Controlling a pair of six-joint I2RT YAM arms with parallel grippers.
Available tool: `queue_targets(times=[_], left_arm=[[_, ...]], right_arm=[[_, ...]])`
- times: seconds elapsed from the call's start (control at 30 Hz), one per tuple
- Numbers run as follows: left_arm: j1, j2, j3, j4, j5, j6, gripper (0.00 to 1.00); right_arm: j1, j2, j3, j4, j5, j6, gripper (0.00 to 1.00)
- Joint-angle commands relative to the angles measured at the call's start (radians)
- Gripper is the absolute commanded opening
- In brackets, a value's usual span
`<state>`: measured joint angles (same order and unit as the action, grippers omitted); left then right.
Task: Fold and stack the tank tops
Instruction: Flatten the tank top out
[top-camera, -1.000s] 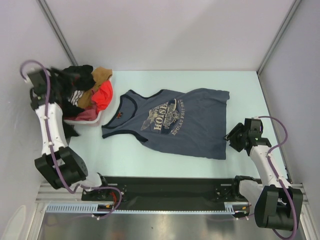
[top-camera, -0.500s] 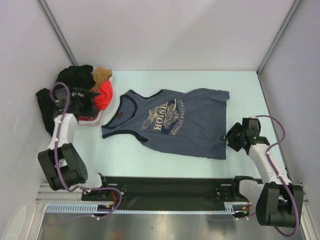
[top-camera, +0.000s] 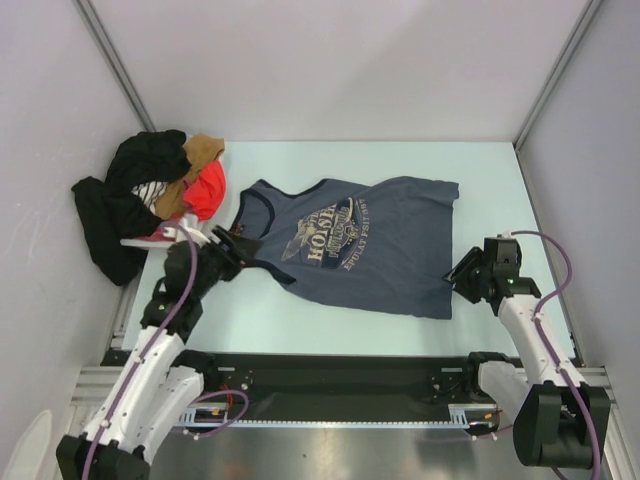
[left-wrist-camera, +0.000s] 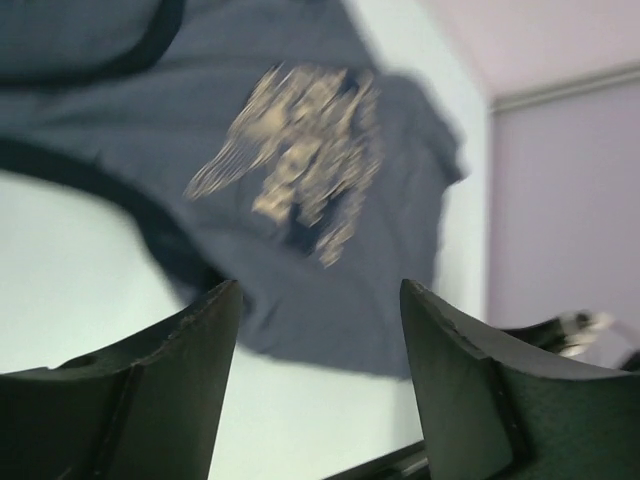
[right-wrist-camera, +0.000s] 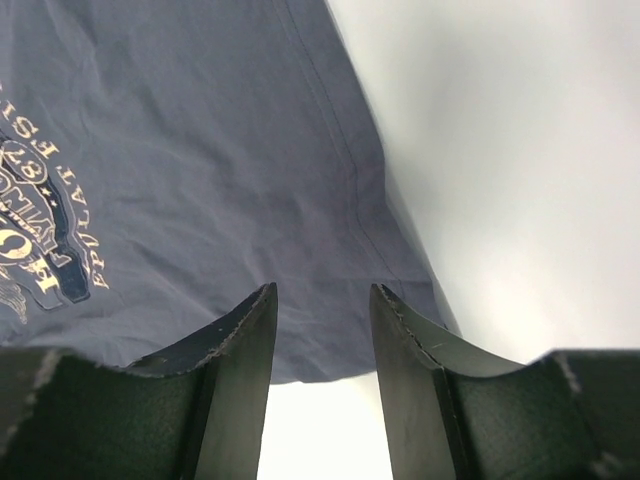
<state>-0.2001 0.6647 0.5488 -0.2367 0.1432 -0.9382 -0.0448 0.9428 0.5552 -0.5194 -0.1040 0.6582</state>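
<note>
A slate blue-grey tank top (top-camera: 350, 245) with a pale chest print lies spread flat in the middle of the table, neck to the left. My left gripper (top-camera: 237, 246) hovers at its near-left strap, open and empty. The left wrist view is blurred; the tank top (left-wrist-camera: 300, 150) lies beyond the left gripper (left-wrist-camera: 320, 300). My right gripper (top-camera: 462, 275) sits at the near-right hem corner, open. In the right wrist view the tank top's (right-wrist-camera: 200, 150) hem edge lies just past the open right gripper (right-wrist-camera: 322, 295), with nothing between the fingers.
A pile of clothes (top-camera: 165, 190) sits at the back left: black pieces, a bright orange-red garment (top-camera: 207, 190), a brown one (top-camera: 203, 150). Pale walls with metal posts close in the table on three sides. The black base rail (top-camera: 330, 375) runs along the near edge.
My left arm has swung away from the clothes pile, down and right to the tank top's near-left strap. The right gripper has stayed at the hem corner with its jaws slightly narrower.
</note>
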Motion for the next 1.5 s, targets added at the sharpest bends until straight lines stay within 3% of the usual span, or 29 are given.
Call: queue_targets(times=[0.0,0.33,0.5,0.63,0.7,0.83,0.9,0.93,0.97,1.0,1.07,1.17,1.27,1.47], left_arm=[[-0.053,0.047,-0.078,0.043,-0.008,0.100,0.70],[-0.231,0.220,-0.102,0.168,-0.013,0.207,0.66],[-0.271,0.306,-0.084,0.197,-0.076,0.234,0.66],[-0.279,0.357,-0.061,0.209,-0.090,0.266,0.66],[-0.280,0.378,-0.055,0.214,-0.093,0.276,0.66],[-0.289,0.414,-0.046,0.226,-0.088,0.291,0.66],[-0.292,0.432,-0.039,0.232,-0.086,0.297,0.65],[-0.297,0.438,-0.036,0.232,-0.086,0.300,0.65],[-0.300,0.456,-0.030,0.234,-0.086,0.308,0.64],[-0.305,0.464,-0.026,0.234,-0.086,0.311,0.63],[-0.318,0.481,-0.015,0.223,-0.106,0.315,0.63],[-0.344,0.507,-0.001,0.217,-0.138,0.314,0.62],[-0.367,0.538,0.023,0.206,-0.169,0.317,0.58],[-0.412,0.642,0.083,0.166,-0.243,0.343,0.46]], right_arm=[[0.010,-0.041,-0.012,-0.053,0.035,0.006,0.47],[0.037,-0.055,-0.081,-0.134,0.081,0.102,0.39],[0.042,-0.061,-0.113,-0.102,0.130,0.138,0.46],[0.101,-0.027,-0.107,-0.085,0.197,0.155,0.57],[0.109,-0.003,-0.110,-0.055,0.223,0.155,0.57],[0.115,0.059,-0.112,-0.001,0.211,0.152,0.47],[0.125,0.076,-0.101,0.005,0.223,0.150,0.35],[0.131,0.082,-0.094,-0.001,0.236,0.152,0.26],[0.146,0.080,-0.086,-0.013,0.251,0.156,0.08],[0.154,0.074,-0.066,-0.049,0.294,0.164,0.03],[0.172,0.045,-0.055,-0.079,0.322,0.178,0.04],[0.191,0.002,-0.052,-0.114,0.342,0.192,0.12],[0.195,-0.016,-0.060,-0.126,0.337,0.199,0.12],[0.194,-0.015,-0.057,-0.120,0.331,0.196,0.03]])
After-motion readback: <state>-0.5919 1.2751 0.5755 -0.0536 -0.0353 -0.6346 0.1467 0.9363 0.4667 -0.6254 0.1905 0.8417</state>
